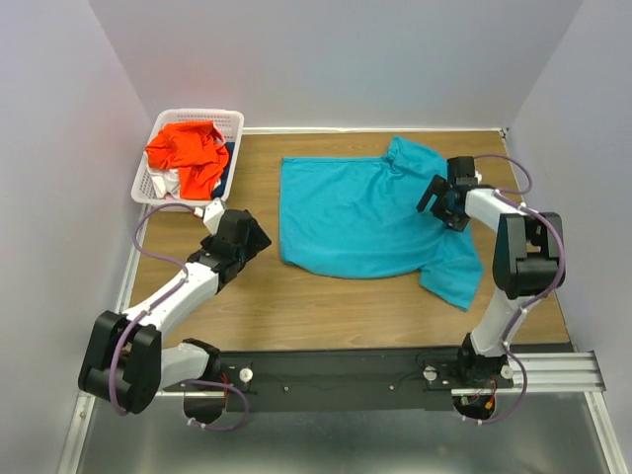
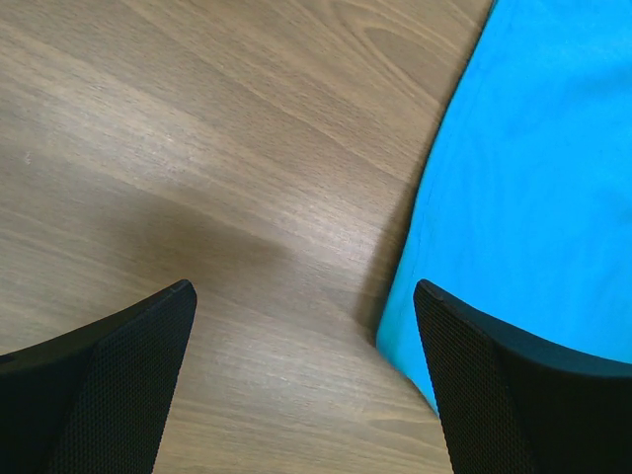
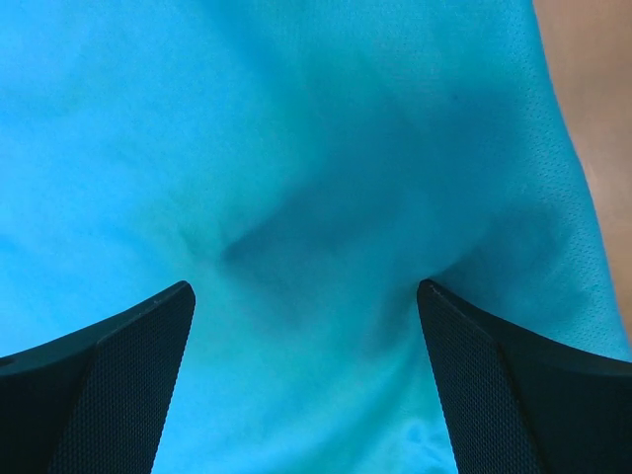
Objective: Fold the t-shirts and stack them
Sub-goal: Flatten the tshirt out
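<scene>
A large teal-blue t-shirt lies spread flat on the wooden table. It also shows in the left wrist view and fills the right wrist view. My left gripper is open and empty over bare wood just left of the shirt's left edge. My right gripper is open, low over the shirt's right side near the sleeve, its fingertips close above or touching the cloth. A bright orange-red t-shirt lies crumpled in the basket with white and dark blue cloth under it.
A white plastic lattice basket stands at the table's far left corner. Grey walls close in the table on three sides. A black rail runs along the near edge with both arm bases.
</scene>
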You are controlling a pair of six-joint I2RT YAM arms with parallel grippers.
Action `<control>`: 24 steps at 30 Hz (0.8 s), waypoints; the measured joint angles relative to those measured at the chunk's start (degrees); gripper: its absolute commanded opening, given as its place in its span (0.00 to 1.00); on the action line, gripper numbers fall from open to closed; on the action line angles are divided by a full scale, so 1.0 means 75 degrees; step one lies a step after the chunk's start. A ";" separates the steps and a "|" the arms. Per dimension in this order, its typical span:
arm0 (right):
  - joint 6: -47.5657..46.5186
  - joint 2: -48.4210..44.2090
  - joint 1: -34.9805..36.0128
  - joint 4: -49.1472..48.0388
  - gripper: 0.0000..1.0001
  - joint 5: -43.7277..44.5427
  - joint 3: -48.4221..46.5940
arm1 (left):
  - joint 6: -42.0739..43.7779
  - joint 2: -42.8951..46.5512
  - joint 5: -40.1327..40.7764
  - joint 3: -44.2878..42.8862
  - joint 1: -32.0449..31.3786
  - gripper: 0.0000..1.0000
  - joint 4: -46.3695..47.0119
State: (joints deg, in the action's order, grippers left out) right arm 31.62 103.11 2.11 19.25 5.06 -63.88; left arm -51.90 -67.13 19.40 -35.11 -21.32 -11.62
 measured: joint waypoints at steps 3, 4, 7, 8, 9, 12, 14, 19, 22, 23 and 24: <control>-0.0230 0.0466 -0.0003 0.0085 1.00 -0.0035 -0.0702 | 0.0082 -0.0286 -0.0396 0.0000 0.0032 0.90 0.0294; -0.0289 0.0469 0.0012 0.0114 1.00 -0.0047 -0.0833 | 0.0105 -0.0376 -0.0542 0.0000 0.0035 0.89 0.0373; -0.0396 0.0143 0.0044 0.0178 1.00 -0.0032 -0.0903 | 0.0187 -0.0682 -0.1023 0.0079 -0.0076 0.88 0.0761; -0.0399 0.0006 0.0047 0.0198 1.00 -0.0003 -0.0895 | 0.0198 -0.0720 -0.1110 0.0125 -0.0122 0.85 0.0851; -0.0396 -0.0245 0.0047 0.0166 1.00 0.0041 -0.0799 | 0.0207 -0.0772 -0.1233 0.0192 -0.0210 0.84 0.0962; -0.0286 -0.1215 0.0047 0.0189 1.00 0.0227 -0.0338 | 0.0227 -0.0959 -0.1635 0.0306 -0.0551 0.82 0.1227; -0.0149 -0.1935 0.0047 0.0160 1.00 0.0341 0.0134 | 0.0224 -0.1145 -0.1778 0.0306 -0.0769 0.79 0.1431; 0.0242 -0.3261 0.0047 0.0204 1.00 0.0481 0.1405 | 0.0172 -0.1714 -0.2040 0.0303 -0.1081 0.62 0.1833; 0.0326 -0.3710 0.0047 0.0265 1.00 0.0487 0.1932 | 0.0178 -0.2075 -0.2055 0.0160 -0.1110 0.47 0.2049; 0.0329 -0.3806 0.0047 0.0289 1.00 0.0487 0.2040 | 0.0184 -0.2180 -0.2049 0.0096 -0.1110 0.35 0.2101; 0.0332 -0.3858 0.0047 0.0291 1.00 0.0487 0.2107 | 0.0187 -0.2326 -0.2046 0.0012 -0.1110 0.24 0.2124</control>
State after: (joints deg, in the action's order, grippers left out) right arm 34.11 74.17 2.46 21.43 8.71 -48.07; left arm -50.50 -84.58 4.05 -35.03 -29.65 4.32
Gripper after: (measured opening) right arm 0.998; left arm 0.488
